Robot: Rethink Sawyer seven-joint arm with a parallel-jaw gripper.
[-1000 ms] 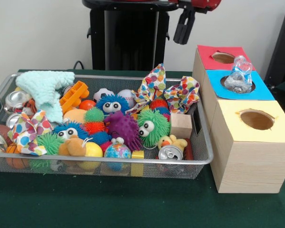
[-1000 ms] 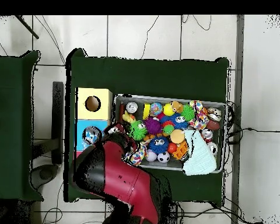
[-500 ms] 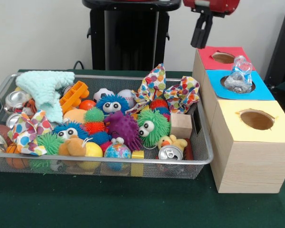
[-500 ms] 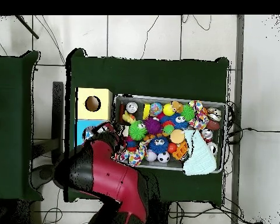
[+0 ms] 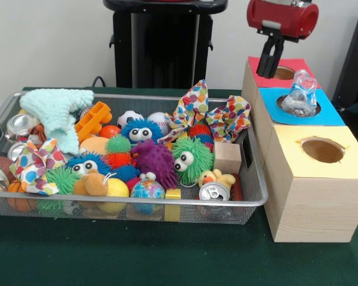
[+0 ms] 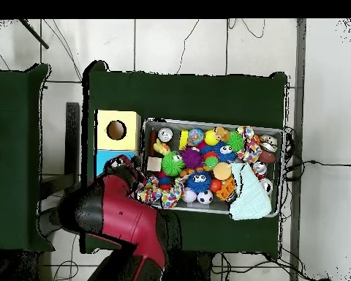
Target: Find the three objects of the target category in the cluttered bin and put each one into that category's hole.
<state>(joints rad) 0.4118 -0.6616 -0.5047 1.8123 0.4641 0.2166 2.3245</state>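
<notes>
A crushed clear plastic bottle stands upright in the hole of the blue-topped box, most of it sticking out above the top. My gripper hangs from the red arm head just left of the bottle, over the red-topped box. It is shut and holds nothing. A wire bin left of the boxes is packed with toys. Among them are a silver can at the front right and more cans at the left end. In the overhead view the red arm covers the gripper.
A yellow-topped box with an open hole stands nearest the camera. The bin also holds fuzzy balls with eyes, spotted cloths, a mint knitted cloth, a wooden block and small sports balls. In the overhead view the yellow box adjoins the bin.
The arm has swung from above the bin's right end across to the boxes and come lower, ending beside the bottle. The bottle and the bin's contents have not moved.
</notes>
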